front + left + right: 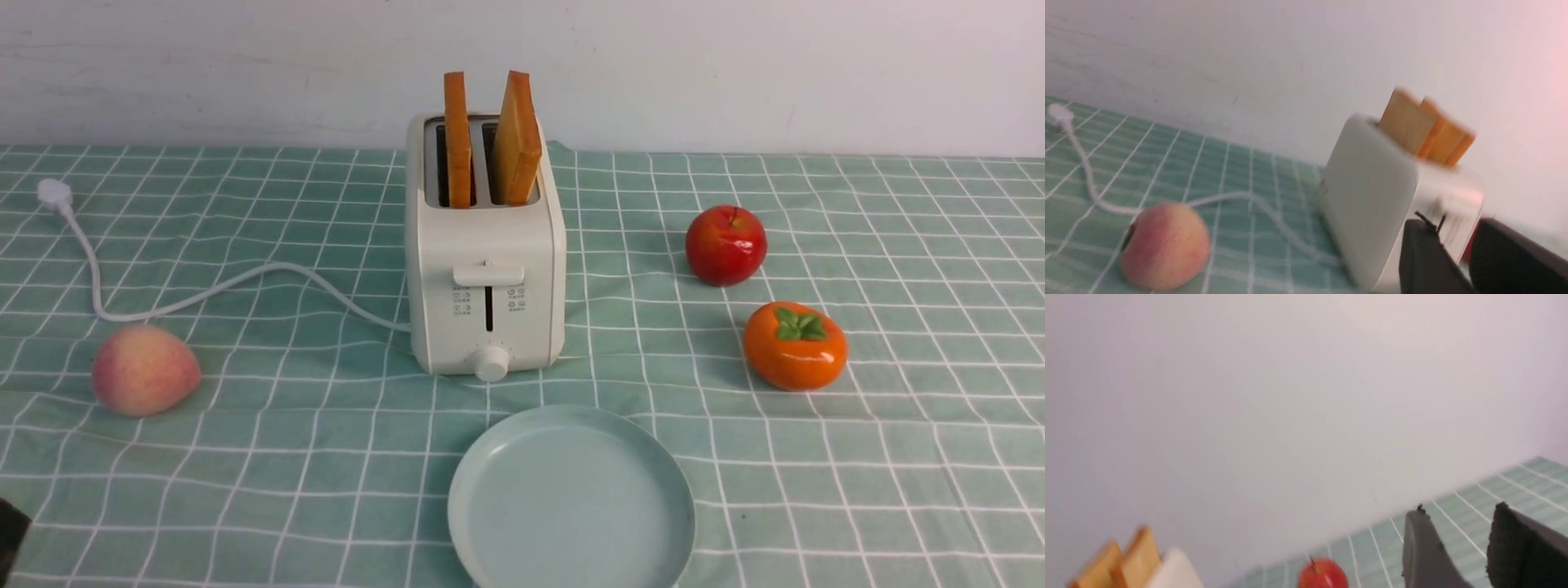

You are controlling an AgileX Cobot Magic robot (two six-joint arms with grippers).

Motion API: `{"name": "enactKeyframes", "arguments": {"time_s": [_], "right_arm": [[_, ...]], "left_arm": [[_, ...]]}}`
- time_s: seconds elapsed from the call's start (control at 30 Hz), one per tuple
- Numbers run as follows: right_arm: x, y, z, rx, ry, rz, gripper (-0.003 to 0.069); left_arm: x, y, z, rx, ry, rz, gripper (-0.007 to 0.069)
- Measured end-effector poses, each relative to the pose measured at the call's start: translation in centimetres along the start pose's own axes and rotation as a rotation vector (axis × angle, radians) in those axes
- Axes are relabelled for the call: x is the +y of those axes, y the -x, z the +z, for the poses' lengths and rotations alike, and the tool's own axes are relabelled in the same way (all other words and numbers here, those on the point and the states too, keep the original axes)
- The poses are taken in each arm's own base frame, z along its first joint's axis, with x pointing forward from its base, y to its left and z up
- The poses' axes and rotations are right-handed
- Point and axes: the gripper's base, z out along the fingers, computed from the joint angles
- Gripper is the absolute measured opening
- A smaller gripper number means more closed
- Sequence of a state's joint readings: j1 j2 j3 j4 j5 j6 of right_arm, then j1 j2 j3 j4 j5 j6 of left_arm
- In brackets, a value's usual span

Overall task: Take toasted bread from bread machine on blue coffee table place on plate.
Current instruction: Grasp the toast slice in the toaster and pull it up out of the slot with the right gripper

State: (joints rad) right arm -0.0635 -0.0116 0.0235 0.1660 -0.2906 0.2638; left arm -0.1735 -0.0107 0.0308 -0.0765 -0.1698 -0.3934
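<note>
Left jaws: parted, gripping nothing, well apart from bread machine (1372,204).
Right jaws: parted, gripping nothing.
Toasted bread (515,143): both slices standing in bread machine.
Plate (571,506): just before bread machine.

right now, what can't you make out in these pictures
Toasted bread: lower halves hidden inside the bread machine slots, front view.
Plate: near rim cut off by the front view's lower edge.
Panel markings: too small to read, front view.
Left gripper and right gripper: only fingers show, cut off by wrist view edges, blurred.
Red apple: partly cut off, right wrist view.
</note>
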Motion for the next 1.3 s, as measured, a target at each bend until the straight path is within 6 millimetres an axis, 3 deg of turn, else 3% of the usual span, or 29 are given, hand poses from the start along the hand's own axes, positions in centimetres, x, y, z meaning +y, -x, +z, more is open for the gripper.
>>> {"name": "enactKeyframes", "arguments": {"time_s": [0.17, 0.23, 0.3, 0.4, 0.43, 0.47, 0.5, 0.63, 0.67, 0.8, 0.87, 0.97, 1.0, 1.03, 1.07, 1.13, 1.27, 1.3], "right_arm": [[1.5, 3.6, 0.5, -0.123, 0.043, 0.055, 0.024], [3.9, 8.9, 1.6, -0.204, 0.083, 0.096, 0.024], [5.7, 12.3, 3.1, -0.191, 0.093, 0.118, 0.024], [8.7, 17.8, 5.6, -0.144, 0.115, 0.123, 0.024], [9.2, 18.5, 6.6, -0.093, 0.106, 0.12, 0.024], [10.5, 20.5, 8.6, -0.008, 0.099, 0.093, 0.024], [11.1, 21.6, 9.2, 0.011, 0.1, 0.072, 0.024], [12.0, 22.4, 13.8, 0.225, 0.042, -0.079, 0.024], [11.7, 21.6, 15.5, 0.291, 0.02, -0.114, 0.024], [10.9, 18.5, 18.8, 0.456, -0.012, -0.108, 0.024], [10.7, 15.0, 21.1, 0.633, 0.01, -0.056, 0.024], [11.2, 11.4, 22.9, 0.807, 0.074, -0.061, 0.024], [12.1, 8.5, 24.4, 0.944, 0.138, -0.079, 0.024], [12.3, 8.4, 24.6, 0.952, 0.151, -0.084, 0.024], [13.2, 6.4, 25.8, 1.037, 0.198, -0.096, 0.0244], [15.0, 4.2, 27.8, 1.11, 0.265, -0.111, 0.0255], [18.8, 1.4, 31.3, 1.137, 0.346, -0.17, 0.0307], [20.1, -0.1, 32.3, 1.148, 0.356, -0.185, 0.0328]], "left_arm": [[-1.0, 3.2, -0.4, -0.283, -0.096, -0.136, 0.0182], [-2.6, 7.1, -0.2, -0.392, -0.133, -0.218, 0.0183], [-4.2, 10.4, 0.4, -0.412, -0.15, -0.244, 0.0183], [-7.1, 15.3, 2.3, -0.363, -0.153, -0.209, 0.0186], [-8.0, 16.6, 3.0, -0.33, -0.148, -0.187, 0.0186], [-9.3, 18.5, 4.3, -0.255, -0.136, -0.145, 0.0188], [-10.0, 19.4, 5.0, -0.203, -0.128, -0.121, 0.0189], [-11.7, 20.8, 8.4, 0.079, -0.075, -0.024, 0.0195], [-11.8, 20.4, 9.6, 0.178, -0.053, 0.004, 0.0197], [-10.9, 17.8, 12.4, 0.436, 0.011, 0.071, 0.0199], [-9.8, 15.0, 14.0, 0.673, 0.054, 0.123, 0.02], [-9.2, 13.0, 14.8, 0.839, 0.076, 0.126, 0.0202], [-9.0, 12.1, 15.0, 0.924, 0.081, 0.109, 0.0206], [-8.9, 11.9, 15.0, 0.942, 0.081, 0.102, 0.0206], [-8.9, 11.5, 15.0, 0.988, 0.079, 0.087, 0.0209], [-9.0, 11.1, 14.9, 1.039, 0.077, 0.069, 0.0212], [-9.0, 10.8, 14.5, 1.098, 0.075, 0.062, 0.0216], [-9.0, 10.7, 14.4, 1.111, 0.076, 0.062, 0.0217]]}}
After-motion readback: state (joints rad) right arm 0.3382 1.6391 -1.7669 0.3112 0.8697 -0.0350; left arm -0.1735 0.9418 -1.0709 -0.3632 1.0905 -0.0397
